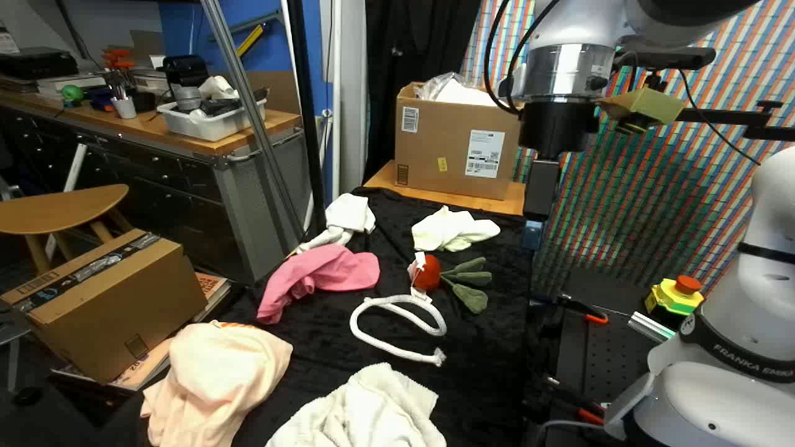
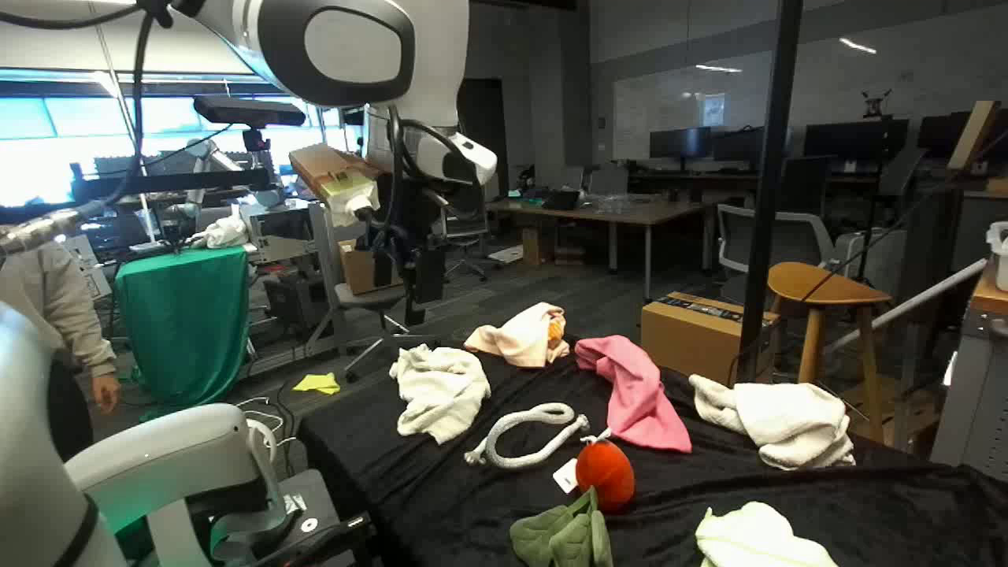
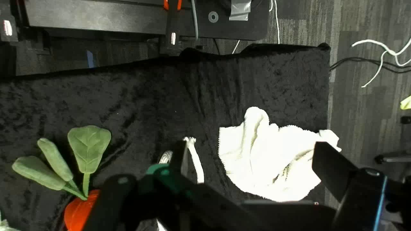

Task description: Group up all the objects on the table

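My gripper [image 3: 252, 157] is open and empty, held above the black cloth-covered table; it also shows in an exterior view [image 1: 534, 233]. In the wrist view a white towel [image 3: 273, 160] appears between the fingers, below them. A white rope [image 1: 391, 351] lies curled mid-table, partly hidden by a finger in the wrist view. A plush red vegetable [image 1: 427, 274] with green leaves lies beside it. A pink cloth [image 1: 323, 276], a peach cloth [image 1: 217, 379], a cream cloth [image 1: 453, 230] and another white cloth [image 1: 348, 214] lie spread around the table. The white towel also shows in an exterior view [image 2: 441, 390].
A large cardboard box [image 1: 456, 143] stands past the table's far end. Another cardboard box [image 1: 112, 304] sits beside the table. A metal pole [image 1: 258, 124] rises near the table edge. The robot base, with a yellow and red emergency button [image 1: 677, 295], borders the other side.
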You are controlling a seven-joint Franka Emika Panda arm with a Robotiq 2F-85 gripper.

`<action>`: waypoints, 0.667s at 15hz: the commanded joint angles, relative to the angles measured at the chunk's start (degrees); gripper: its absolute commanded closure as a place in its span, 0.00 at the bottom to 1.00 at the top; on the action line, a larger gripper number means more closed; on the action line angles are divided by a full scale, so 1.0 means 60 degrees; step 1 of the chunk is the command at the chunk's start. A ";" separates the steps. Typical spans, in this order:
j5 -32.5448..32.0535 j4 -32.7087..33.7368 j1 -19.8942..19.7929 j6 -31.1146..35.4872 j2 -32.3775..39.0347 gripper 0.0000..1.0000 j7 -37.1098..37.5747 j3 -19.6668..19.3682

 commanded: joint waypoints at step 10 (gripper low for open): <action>-0.0584 0.0474 -0.0650 0.1428 0.1306 0.00 -0.0598 0.0026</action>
